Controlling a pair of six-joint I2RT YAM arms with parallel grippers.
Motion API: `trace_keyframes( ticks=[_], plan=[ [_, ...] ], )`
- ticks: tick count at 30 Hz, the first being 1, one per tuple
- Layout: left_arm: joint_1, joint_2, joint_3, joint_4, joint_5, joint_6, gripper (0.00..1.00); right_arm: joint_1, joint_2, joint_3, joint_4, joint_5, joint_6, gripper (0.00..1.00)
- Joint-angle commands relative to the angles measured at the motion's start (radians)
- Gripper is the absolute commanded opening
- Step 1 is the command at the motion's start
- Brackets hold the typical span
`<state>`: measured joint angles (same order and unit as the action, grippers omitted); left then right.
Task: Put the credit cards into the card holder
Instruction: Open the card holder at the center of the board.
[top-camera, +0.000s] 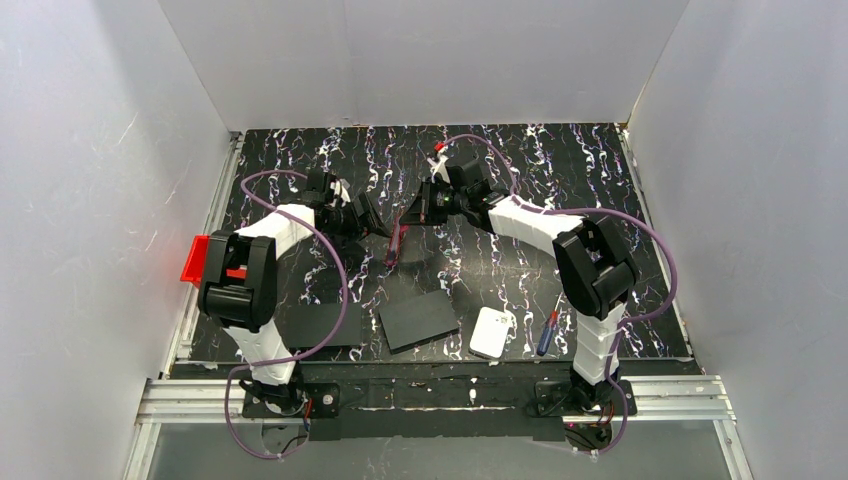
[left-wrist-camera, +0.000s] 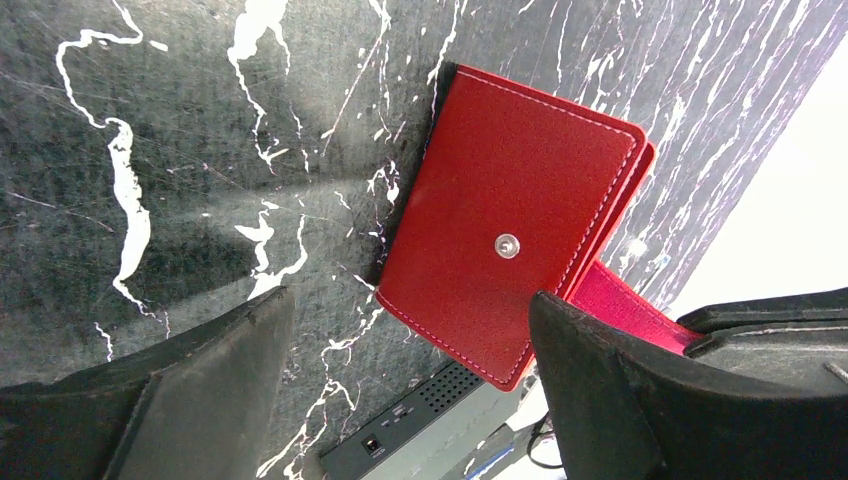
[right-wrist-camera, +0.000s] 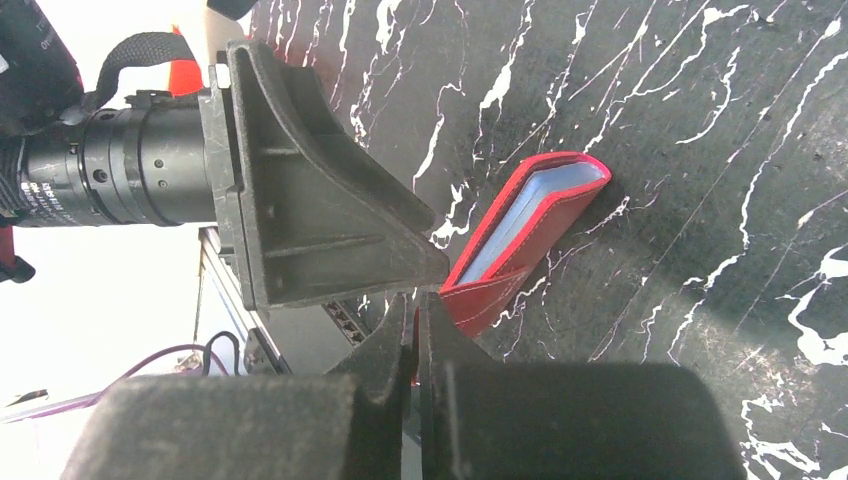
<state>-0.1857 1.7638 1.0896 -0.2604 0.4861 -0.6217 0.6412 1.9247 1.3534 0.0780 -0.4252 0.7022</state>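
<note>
The dark red card holder (top-camera: 393, 247) stands on edge on the black marbled table, between the two grippers. In the left wrist view its face (left-wrist-camera: 500, 190) shows the pale stud. In the right wrist view it (right-wrist-camera: 520, 250) gapes slightly, and the pale blue edges of the credit cards (right-wrist-camera: 545, 198) sit inside it. My right gripper (right-wrist-camera: 418, 315) is shut, pinching the holder's red flap, and also shows in the top view (top-camera: 412, 218). My left gripper (left-wrist-camera: 410, 335) is open, its fingers either side of the holder's lower corner without touching it, and shows in the top view (top-camera: 376, 226).
Two black flat sheets (top-camera: 420, 320) (top-camera: 325, 326) lie near the front. A white rounded-square pad (top-camera: 492, 332) and a screwdriver (top-camera: 547, 332) lie at front right. A bright red bin (top-camera: 195, 258) sits off the table's left edge. White walls enclose the table.
</note>
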Motion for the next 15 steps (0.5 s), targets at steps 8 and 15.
trace_keyframes(
  ticks=[8, 15],
  plan=[
    [-0.070, -0.083, 0.094, -0.126, -0.105, 0.107, 0.92, -0.003, -0.042, 0.036, 0.029, -0.025, -0.021, 0.01],
    [-0.078, -0.093, 0.114, -0.141, -0.127, 0.117, 0.92, -0.005, -0.045, 0.019, 0.036, -0.034, -0.021, 0.01]
  ],
)
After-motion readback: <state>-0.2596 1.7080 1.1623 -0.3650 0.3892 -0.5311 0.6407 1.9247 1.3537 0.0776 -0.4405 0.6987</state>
